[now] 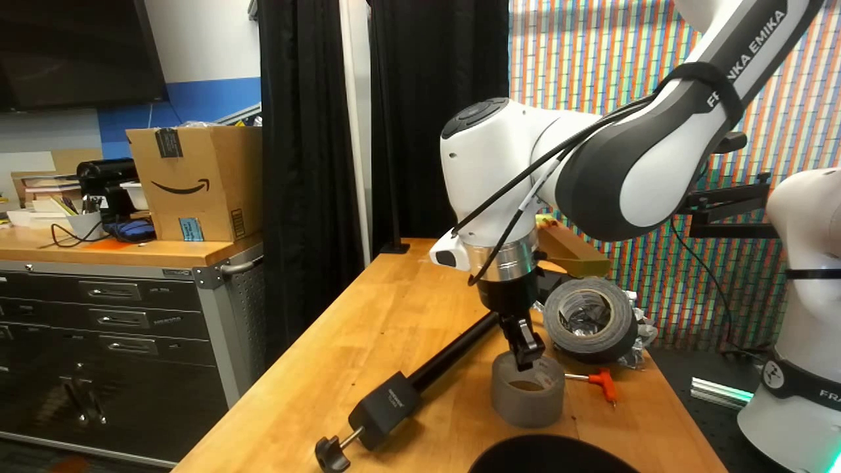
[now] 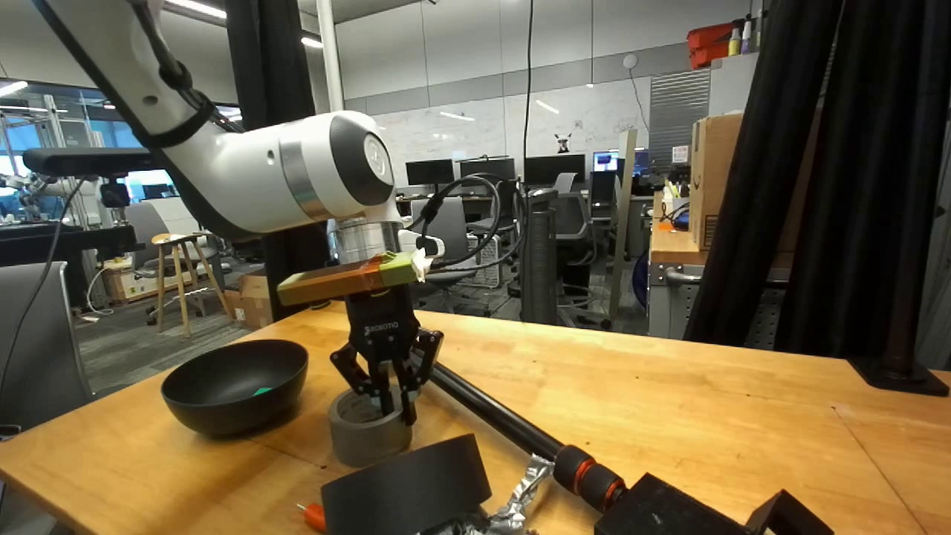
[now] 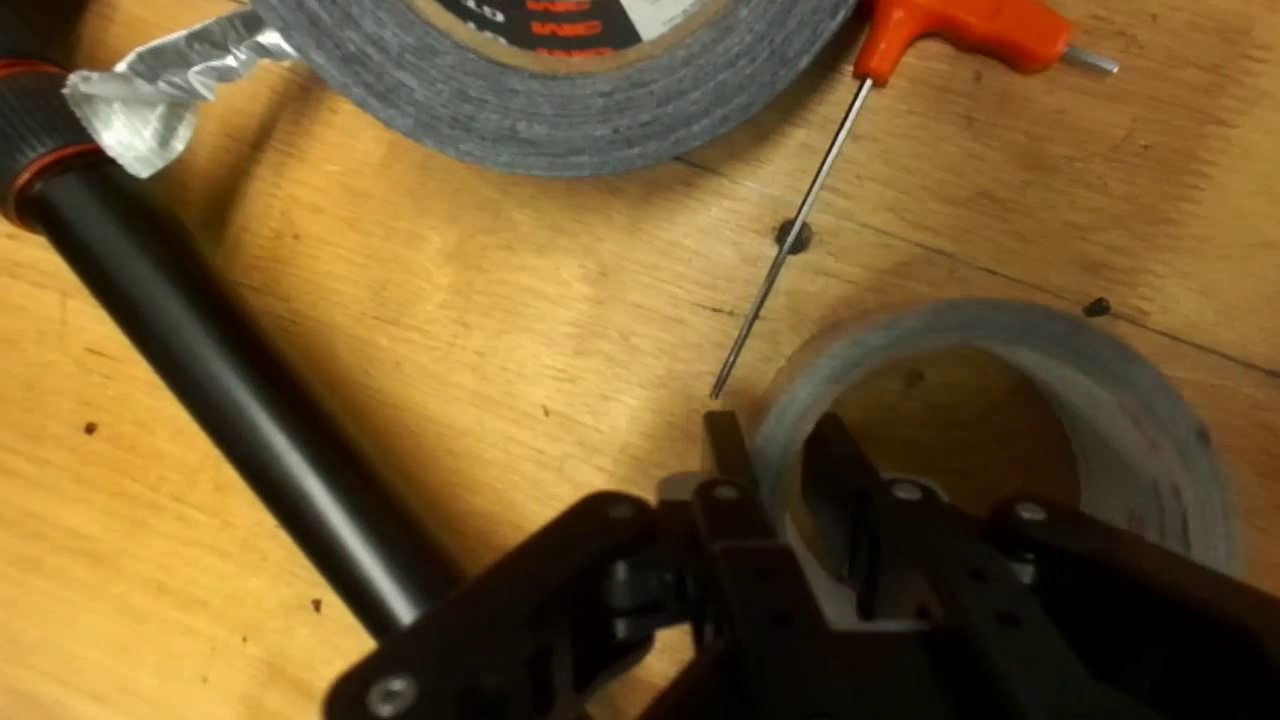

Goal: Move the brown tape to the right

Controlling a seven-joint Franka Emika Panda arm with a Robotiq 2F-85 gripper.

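The brown tape [image 1: 525, 410], a short grey-brown roll with a hollow centre, stands upright on the wooden table in both exterior views [image 2: 364, 446]. In the wrist view its near part [image 3: 980, 322] is partly hidden behind my fingers. My gripper [image 2: 397, 412] points down at the roll, with its fingers close together around the roll's wall. In the wrist view my gripper [image 3: 778, 425] has one finger outside the roll and one inside the hole, still closing on the wall. In an exterior view my gripper [image 1: 527, 361] shows mainly one finger over the hole.
A larger grey-black tape roll [image 1: 604, 355] with crumpled foil stands near the brown tape. A long black clamp bar [image 1: 453, 348] lies on the other side. An orange-handled hex key [image 3: 980, 25] lies close by. A black bowl [image 2: 230, 394] stands beside the roll.
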